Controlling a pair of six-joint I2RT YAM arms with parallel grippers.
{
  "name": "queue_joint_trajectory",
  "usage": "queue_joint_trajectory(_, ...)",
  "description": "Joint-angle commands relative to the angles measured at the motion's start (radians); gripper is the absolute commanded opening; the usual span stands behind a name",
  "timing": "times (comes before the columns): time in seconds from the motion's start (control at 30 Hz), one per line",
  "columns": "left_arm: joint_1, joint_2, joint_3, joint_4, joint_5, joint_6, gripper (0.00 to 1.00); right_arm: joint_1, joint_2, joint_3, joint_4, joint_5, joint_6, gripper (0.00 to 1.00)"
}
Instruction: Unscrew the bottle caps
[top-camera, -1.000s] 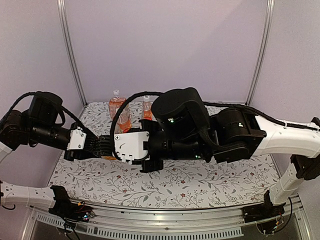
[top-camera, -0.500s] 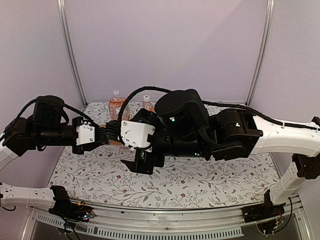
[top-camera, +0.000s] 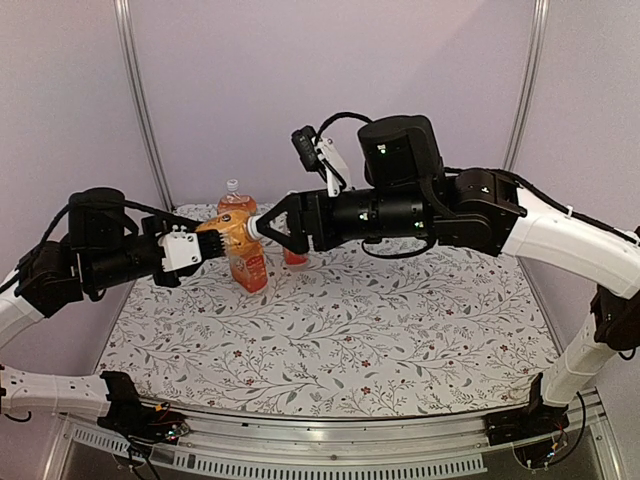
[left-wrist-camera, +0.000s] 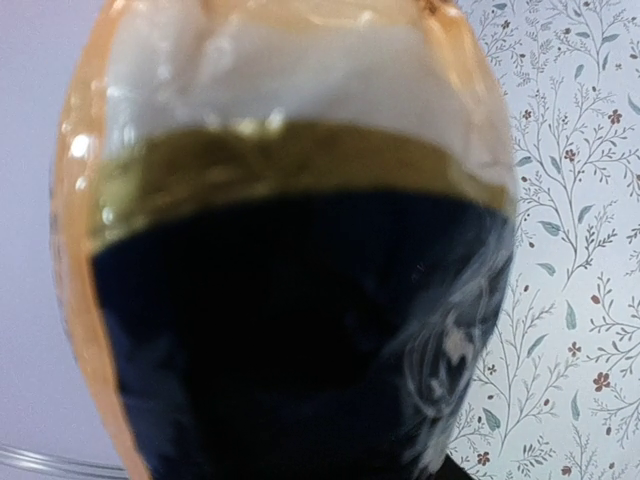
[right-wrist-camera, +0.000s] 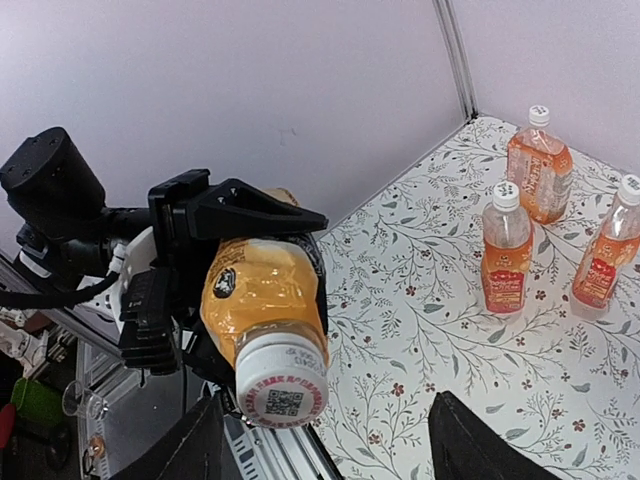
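the left gripper (top-camera: 207, 243) is clamped around the body of the dark-labelled bottle (top-camera: 228, 232), holding it on its side in the air, well above the surface (top-camera: 400, 340). its white cap (right-wrist-camera: 283, 385) is on and points at the right gripper (top-camera: 263, 227), whose jaws stand apart on either side of the cap. they seem not to touch it, though the top view is too crowded to be sure. the cap is small and hard, so it is best pinched across its side wall, square to the neck. the bottle looks full, so fairly heavy, with thin walls that give and a slick label; it may twist in the grip. three red-labelled bottles (right-wrist-camera: 507, 250) stand capped near the far edge.
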Motion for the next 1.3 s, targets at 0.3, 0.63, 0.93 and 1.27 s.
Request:
queue_joint_trajectory(0.3, -0.009, -0.011, -0.013, 0.032, -0.010, 0.021, 0.23, -0.015, 0.078, 0.075, 0.037, -0.174, 0.155, 0.37)
queue_joint_trajectory(0.63, -0.009, -0.027, 0.010, -0.053, 0.084, 0.016, 0.19, -0.001, 0.075, 0.094, -0.042, -0.165, 0.010, 0.00)
queue_joint_trajectory(0.93, -0.009, -0.003, 0.152, -0.521, 0.495, -0.019, 0.19, 0.223, 0.015, 0.002, -0.142, 0.086, -0.826, 0.00)
queue_joint_trajectory(1.27, -0.009, -0.006, 0.141, -0.609, 0.511, 0.026, 0.19, 0.369, -0.004, -0.112, 0.010, 0.448, -1.463, 0.00)
